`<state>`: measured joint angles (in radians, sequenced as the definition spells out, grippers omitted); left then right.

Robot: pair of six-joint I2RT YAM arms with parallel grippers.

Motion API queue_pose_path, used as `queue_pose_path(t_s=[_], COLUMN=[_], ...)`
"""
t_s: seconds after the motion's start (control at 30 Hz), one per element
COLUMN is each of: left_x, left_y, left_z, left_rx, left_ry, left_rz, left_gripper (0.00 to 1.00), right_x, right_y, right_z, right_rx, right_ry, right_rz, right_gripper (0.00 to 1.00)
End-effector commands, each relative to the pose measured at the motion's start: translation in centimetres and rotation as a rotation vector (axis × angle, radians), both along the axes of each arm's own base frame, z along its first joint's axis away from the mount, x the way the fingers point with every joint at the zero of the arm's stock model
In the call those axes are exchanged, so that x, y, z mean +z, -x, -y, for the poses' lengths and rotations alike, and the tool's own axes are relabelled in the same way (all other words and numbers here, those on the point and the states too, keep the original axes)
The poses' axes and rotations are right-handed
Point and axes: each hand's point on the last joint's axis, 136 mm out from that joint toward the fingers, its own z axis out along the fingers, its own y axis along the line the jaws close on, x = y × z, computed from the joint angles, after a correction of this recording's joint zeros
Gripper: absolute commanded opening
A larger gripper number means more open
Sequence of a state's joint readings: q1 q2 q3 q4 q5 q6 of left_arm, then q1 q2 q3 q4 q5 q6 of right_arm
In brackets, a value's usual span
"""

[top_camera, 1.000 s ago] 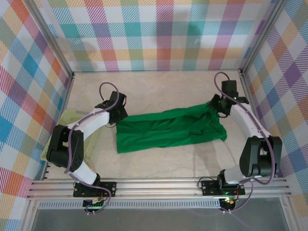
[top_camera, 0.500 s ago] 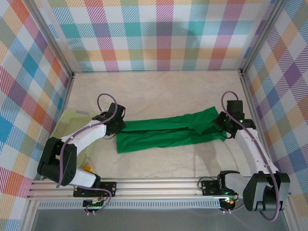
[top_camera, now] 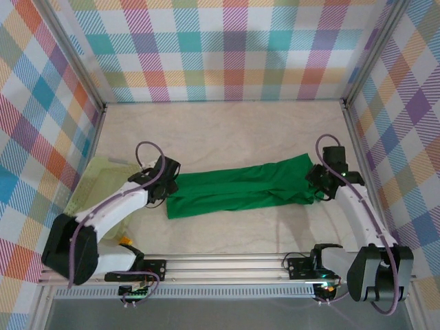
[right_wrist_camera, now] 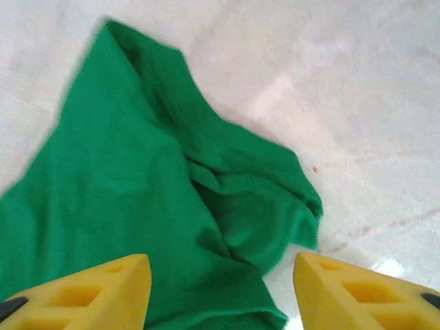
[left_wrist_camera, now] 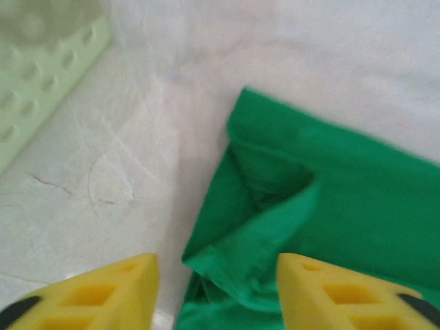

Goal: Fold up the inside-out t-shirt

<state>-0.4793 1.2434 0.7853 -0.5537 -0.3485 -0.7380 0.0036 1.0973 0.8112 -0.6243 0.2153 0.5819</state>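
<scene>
The pale, marbled counter [top_camera: 227,130] stands inside checked walls. Across its middle lies the inside-out t-shirt [top_camera: 240,189], bright green, drawn out into a long narrow band that runs from left to right and rises a little toward the right end. A crease runs along its length.

At the counter's left edge sits a pale yellow-green mesh basket [top_camera: 96,180], apart from the shirt; its perforated rim [left_wrist_camera: 41,89] shows in the left wrist view.

The left arm [top_camera: 113,205] reaches in low from the near left corner, and the right arm [top_camera: 357,206] from the near right. Each ends at one end of the band.

The left arm's jaws stand apart. Their yellow fingers [left_wrist_camera: 103,292] flank a rumpled, folded-over corner of the shirt [left_wrist_camera: 309,206], one finger over bare counter, the other over cloth.

The right arm's jaws are likewise apart, with fingers [right_wrist_camera: 89,292] either side of the bunched right end of the shirt [right_wrist_camera: 137,206], clamped on nothing.
</scene>
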Motion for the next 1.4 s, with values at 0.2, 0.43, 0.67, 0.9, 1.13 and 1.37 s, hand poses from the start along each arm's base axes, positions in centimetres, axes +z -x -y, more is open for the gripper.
queue_pose_path(t_s=[0.2, 0.43, 0.67, 0.9, 1.13, 1.37], left_x=[1.2, -5.4, -8.0, -6.5, 0.1, -2.7], left_y=[-4.7, -4.3, -0.9, -1.1, -4.8, -5.5], left_z=[5.1, 3.8, 1.2, -1.4, 3.2, 6.1], left_rx=[-0.111, -0.035, 0.074, 0.138, -0.052, -0.079], left_ry=[0.062, 0.019, 0.025, 0.058, 0.086, 0.110], left_rz=[0.014, -0.132, -0.164, -0.112, 0.024, -0.066], left_gripper=[0.57, 0.59, 0.63, 0.65, 0.68, 0.67], right_x=[1.3, -5.8, -11.1, -10.7, -7.9, -5.6], right_y=[-7.8, -9.7, -6.8, -7.1, -7.8, -9.4], right_z=[-6.7, -7.6, -0.9, 0.7, -0.6, -4.6], right_rx=[0.232, 0.209, -0.087, -0.127, -0.030, 0.143], right_ry=[-0.263, -0.340, -0.255, -0.256, -0.237, -0.211], right_rz=[0.084, -0.072, -0.211, -0.180, -0.106, -0.075], right_gripper=[0.61, 0.59, 0.53, 0.48, 0.48, 0.51])
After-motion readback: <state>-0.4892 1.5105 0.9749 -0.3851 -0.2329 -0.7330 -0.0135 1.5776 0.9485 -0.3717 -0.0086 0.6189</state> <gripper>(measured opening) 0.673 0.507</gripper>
